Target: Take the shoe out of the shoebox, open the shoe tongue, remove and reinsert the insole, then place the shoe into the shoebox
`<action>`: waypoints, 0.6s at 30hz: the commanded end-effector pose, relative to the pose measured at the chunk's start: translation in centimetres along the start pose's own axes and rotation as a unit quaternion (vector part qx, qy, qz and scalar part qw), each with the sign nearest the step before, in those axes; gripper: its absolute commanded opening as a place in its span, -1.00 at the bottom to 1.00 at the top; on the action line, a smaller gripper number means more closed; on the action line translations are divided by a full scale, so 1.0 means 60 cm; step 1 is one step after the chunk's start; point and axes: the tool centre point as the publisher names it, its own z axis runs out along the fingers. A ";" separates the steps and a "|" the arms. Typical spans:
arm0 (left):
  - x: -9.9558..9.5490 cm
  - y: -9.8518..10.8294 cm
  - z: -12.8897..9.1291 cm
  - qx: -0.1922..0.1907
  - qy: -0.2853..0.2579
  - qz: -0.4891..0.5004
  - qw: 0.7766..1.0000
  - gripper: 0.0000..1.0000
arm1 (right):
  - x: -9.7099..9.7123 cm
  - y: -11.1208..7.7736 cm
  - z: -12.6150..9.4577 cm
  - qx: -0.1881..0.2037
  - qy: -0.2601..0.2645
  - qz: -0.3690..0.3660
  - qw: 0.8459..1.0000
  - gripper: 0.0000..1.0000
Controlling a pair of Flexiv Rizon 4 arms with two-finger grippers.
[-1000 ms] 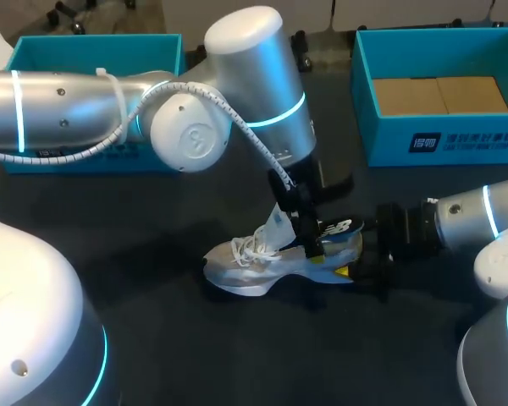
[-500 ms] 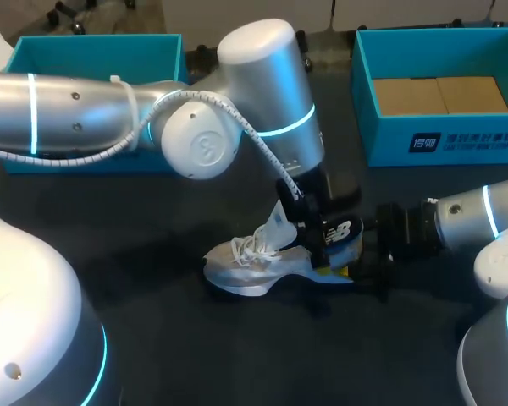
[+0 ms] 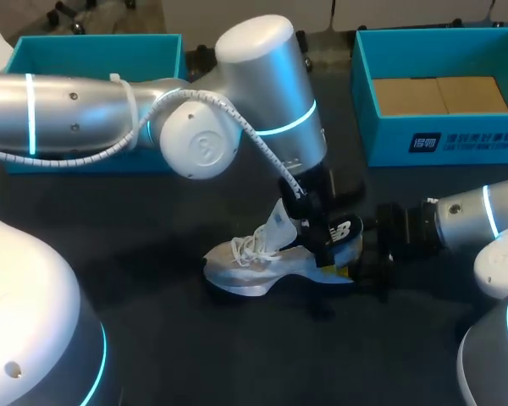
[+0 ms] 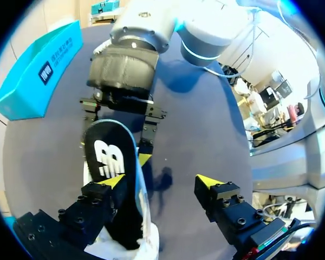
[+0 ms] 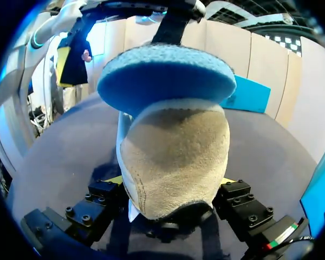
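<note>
Over the middle of the table (image 3: 195, 355), head view first: the left arm's wrist covers the shoe's collar. The left gripper (image 3: 316, 233) shows only as dark metal, and its fingertips can't be made out from up here. The shoe (image 3: 254, 264) sits on its sole, long axis running from left edge to right edge. Its white toe points toward the left edge, its heel toward the right. A black insole (image 3: 339, 229) with a white logo sticks up out of the heel end. The right gripper (image 3: 362, 258) meets the heel from the right-edge side, dark on dark, its fingers hard to separate. At the far right corner sits the shoebox (image 3: 457, 139), brown cardboard inside. At the far left corner is a second teal box (image 3: 93, 51), partly covered by the arm.

Left wrist view: the insole rises right against one yellow-tipped finger, while the other finger stands well apart over bare table, so that claw is released. The shoe's toe is cut off under the gripper; just a scrap of white shows.

Right wrist view: the beige suede heel fills the gap, both fingers pressed to its sides, clenched on the shoe. The insole's blue underside overhangs the heel, and everything toward the toe is hidden behind it.
</note>
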 end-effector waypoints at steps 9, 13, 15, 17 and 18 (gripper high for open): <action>0.010 0.033 -0.065 0.012 -0.101 0.011 0.995 0.67 | 0.001 -0.001 0.003 0.001 -0.001 0.000 1.000 -1.00; 0.004 0.031 -0.064 0.014 -0.128 0.010 0.992 0.85 | 0.001 -0.001 0.003 0.001 -0.001 0.000 1.000 -1.00; 0.003 0.030 -0.066 0.013 -0.145 0.014 0.989 1.00 | 0.001 -0.001 0.003 0.001 -0.001 0.000 1.000 -1.00; 0.003 0.029 -0.070 0.016 -0.145 0.013 0.989 1.00 | 0.001 -0.001 0.003 0.001 -0.001 0.000 1.000 -1.00; 0.003 0.029 -0.070 0.016 -0.146 0.013 0.989 1.00 | 0.001 -0.001 0.003 0.001 -0.001 0.000 1.000 -1.00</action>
